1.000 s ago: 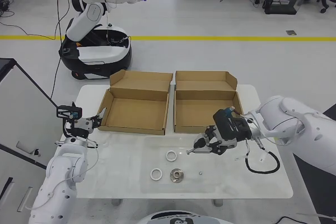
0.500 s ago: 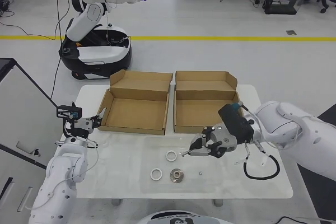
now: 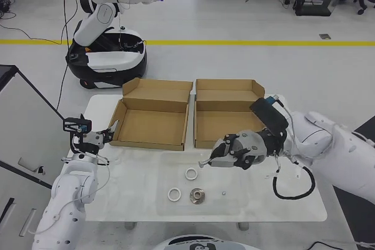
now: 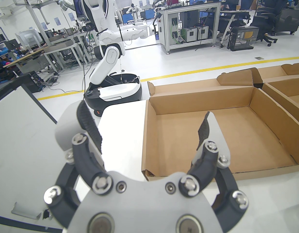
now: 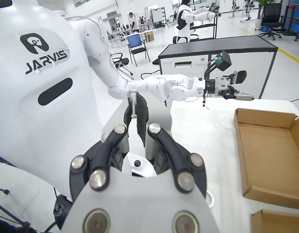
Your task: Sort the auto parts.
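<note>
Right gripper (image 5: pixel 136 106) is clamped on a bolt (image 5: pixel 133 103), whose length is held along the fingers. A cardboard box (image 3: pixel 224 126) is found just beside it.

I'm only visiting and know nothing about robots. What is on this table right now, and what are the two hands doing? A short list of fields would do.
Right hand: shut on a bolt, over the table in front of the right box
Left hand: open, holding nothing, beside the left box
Loose parts: white ring, second white ring, metal flanged part, tiny piece too small to identify
Boxes: two open cardboard boxes, side by side
</note>
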Tool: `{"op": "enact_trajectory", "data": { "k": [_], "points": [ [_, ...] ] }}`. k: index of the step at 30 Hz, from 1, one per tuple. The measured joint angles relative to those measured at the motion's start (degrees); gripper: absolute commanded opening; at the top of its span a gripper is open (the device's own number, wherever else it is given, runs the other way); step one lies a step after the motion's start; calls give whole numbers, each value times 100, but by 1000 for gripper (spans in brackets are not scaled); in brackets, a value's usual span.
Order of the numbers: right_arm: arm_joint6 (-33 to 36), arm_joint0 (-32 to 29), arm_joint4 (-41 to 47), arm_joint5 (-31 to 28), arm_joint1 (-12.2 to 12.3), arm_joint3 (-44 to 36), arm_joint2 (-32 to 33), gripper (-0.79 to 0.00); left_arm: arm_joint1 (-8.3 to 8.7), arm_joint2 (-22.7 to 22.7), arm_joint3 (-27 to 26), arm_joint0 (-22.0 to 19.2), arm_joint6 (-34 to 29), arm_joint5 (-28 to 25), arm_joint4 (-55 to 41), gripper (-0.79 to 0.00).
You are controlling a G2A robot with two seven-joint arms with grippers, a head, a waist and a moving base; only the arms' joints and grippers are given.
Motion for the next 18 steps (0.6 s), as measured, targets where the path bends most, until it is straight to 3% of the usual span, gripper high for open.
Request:
{"op": "enact_trajectory", "data": {
  "k": [11, 18],
  "points": [
    [2341, 106, 2344, 0, -345, 443, 621, -785, 0, 0, 0, 0, 0, 0, 0, 0],
    [2217, 128, 2517, 0, -431, 436, 594, -785, 0, 0, 0, 0, 0, 0, 0, 0]
  ]
}}
